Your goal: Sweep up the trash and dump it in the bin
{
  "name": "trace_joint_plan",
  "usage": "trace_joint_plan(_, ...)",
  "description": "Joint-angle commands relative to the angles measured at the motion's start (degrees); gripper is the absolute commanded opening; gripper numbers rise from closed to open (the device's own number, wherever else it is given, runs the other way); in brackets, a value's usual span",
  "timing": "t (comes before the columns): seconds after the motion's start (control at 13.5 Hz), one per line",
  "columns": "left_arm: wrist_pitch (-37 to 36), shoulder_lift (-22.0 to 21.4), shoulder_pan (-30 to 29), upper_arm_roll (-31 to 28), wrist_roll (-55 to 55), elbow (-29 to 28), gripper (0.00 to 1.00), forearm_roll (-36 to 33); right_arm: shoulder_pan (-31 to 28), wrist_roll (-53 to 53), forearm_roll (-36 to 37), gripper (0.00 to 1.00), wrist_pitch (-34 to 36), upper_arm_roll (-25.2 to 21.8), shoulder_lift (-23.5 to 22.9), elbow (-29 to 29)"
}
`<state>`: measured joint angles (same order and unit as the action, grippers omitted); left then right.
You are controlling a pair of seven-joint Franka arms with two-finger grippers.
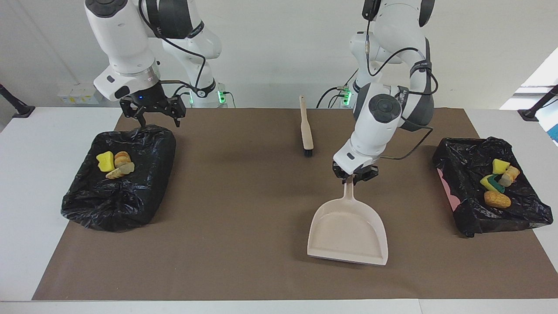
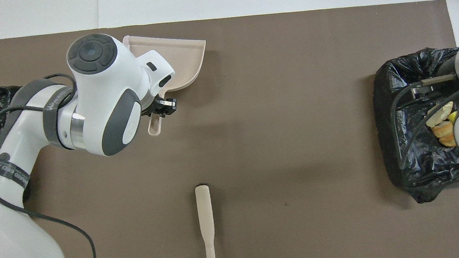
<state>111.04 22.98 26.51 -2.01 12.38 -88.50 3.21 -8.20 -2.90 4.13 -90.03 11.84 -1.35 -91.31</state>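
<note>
My left gripper clenched on dustpan handle; pan empty, over mat middle. Judgement: lower it level, lip flat on mat. My right gripper released, over bin edge at right arm's end. Trash in that bin; more trash in second bin. Brush lies nearer robots. Facing view shows both bins' contents; overhead view hides them partly under my arms.

Facing view: high cam across the counter, looking back at both arm bases; whole brown mat in frame, mid-range. Overhead view: cam high above the robots' end, aimed fwd and steeply down, closer in; arms enter from bottom. Views sit half a turn apart. Shared: mat, brush, dustpan under left gripper.
</note>
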Motion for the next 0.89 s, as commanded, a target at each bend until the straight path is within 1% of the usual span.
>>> trace_joint_plan(0.0,2.0,2.5,3.6,-1.2,3.7,2.0,0.00,2.3,3.7,-0.4,-1.8,1.00,1.2,-6.4,1.5,0.1)
trace_joint_plan(0.07,2.4,2.7,3.9,-1.1,3.8,2.0,0.00,3.5,4.5,-0.4,-3.2,1.00,1.3,-8.0,1.8,0.1)
trace_joint_plan(0.15,2.9,3.3,4.5,-1.2,4.6,2.1,0.00,4.4,4.1,-0.5,-4.5,1.00,1.3,-8.1,2.0,0.1)
trace_joint_plan(0.3,3.5,5.6,5.6,-1.3,6.3,2.2,0.00,4.1,3.6,-0.6,-5.5,1.00,0.9,-8.2,3.5,-0.8)
trace_joint_plan(0.67,3.5,5.1,5.3,-1.2,6.2,1.5,0.00,4.3,4.0,-0.4,-5.4,1.00,0.9,-8.0,3.4,-0.5)
trace_joint_plan(0.74,3.4,5.1,5.3,-1.2,6.2,1.5,0.12,4.3,3.9,-0.4,-5.4,1.00,1.0,-8.0,3.4,-0.6)
trace_joint_plan(0.81,3.3,5.1,5.2,-1.2,6.2,1.5,0.37,4.2,4.0,-0.4,-5.3,1.00,1.0,-8.0,3.4,-0.6)
